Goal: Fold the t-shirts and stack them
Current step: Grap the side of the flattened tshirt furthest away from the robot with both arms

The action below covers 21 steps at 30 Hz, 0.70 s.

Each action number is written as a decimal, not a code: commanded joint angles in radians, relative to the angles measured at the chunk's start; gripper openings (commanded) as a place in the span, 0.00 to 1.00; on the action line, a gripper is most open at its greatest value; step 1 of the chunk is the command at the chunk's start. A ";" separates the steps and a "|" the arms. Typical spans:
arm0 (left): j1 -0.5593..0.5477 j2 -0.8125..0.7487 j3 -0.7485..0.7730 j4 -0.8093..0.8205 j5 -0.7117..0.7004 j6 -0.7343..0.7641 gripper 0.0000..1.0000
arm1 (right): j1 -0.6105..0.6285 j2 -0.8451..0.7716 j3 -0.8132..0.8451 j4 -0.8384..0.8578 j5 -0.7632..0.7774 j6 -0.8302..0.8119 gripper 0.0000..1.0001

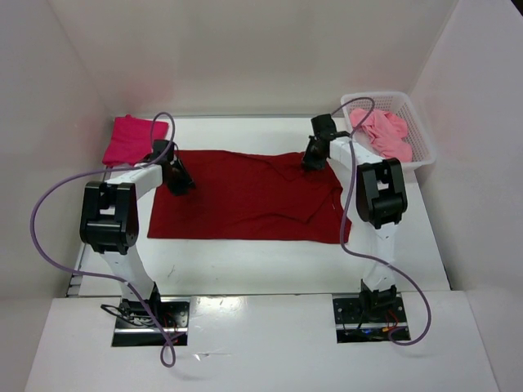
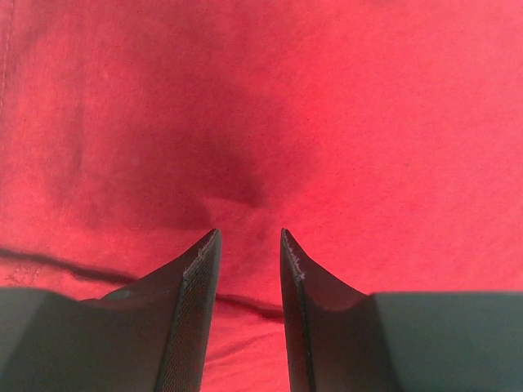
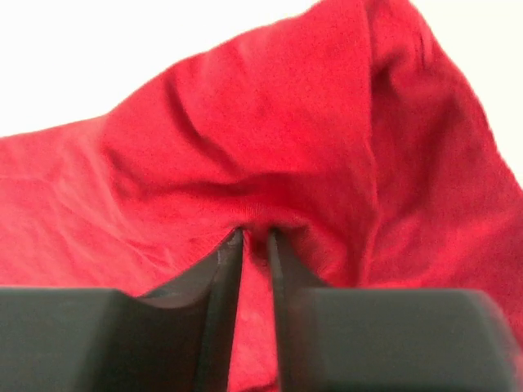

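Note:
The dark red t-shirt lies spread across the middle of the table. My left gripper sits over its left part; in the left wrist view the jaws stand slightly apart with red cloth below and between them, nothing pinched. My right gripper is at the shirt's far right edge; in the right wrist view it is shut on a bunched fold of the dark red cloth. The crimson-pink t-shirt lies folded at the far left. The light pink t-shirt lies crumpled in the basket.
A white mesh basket stands at the far right corner. White walls enclose the table on the left, back and right. Purple cables loop from both arms near the table's front.

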 commanded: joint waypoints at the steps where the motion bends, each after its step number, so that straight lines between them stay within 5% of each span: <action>1: 0.003 -0.012 -0.021 0.025 -0.014 0.015 0.43 | 0.002 0.042 0.126 -0.021 0.038 -0.020 0.17; 5: 0.003 -0.012 -0.021 0.025 -0.014 0.015 0.43 | 0.002 0.085 0.181 -0.030 0.018 -0.021 0.00; 14: 0.003 -0.041 -0.030 -0.015 -0.035 0.044 0.43 | 0.002 0.167 0.452 0.048 0.014 0.062 0.01; 18: 0.003 -0.061 -0.030 -0.035 -0.045 0.044 0.43 | 0.002 0.253 0.608 0.048 -0.042 0.142 0.12; 21: 0.003 -0.080 -0.040 -0.044 -0.045 0.044 0.43 | 0.011 0.298 0.706 0.030 -0.066 0.153 0.46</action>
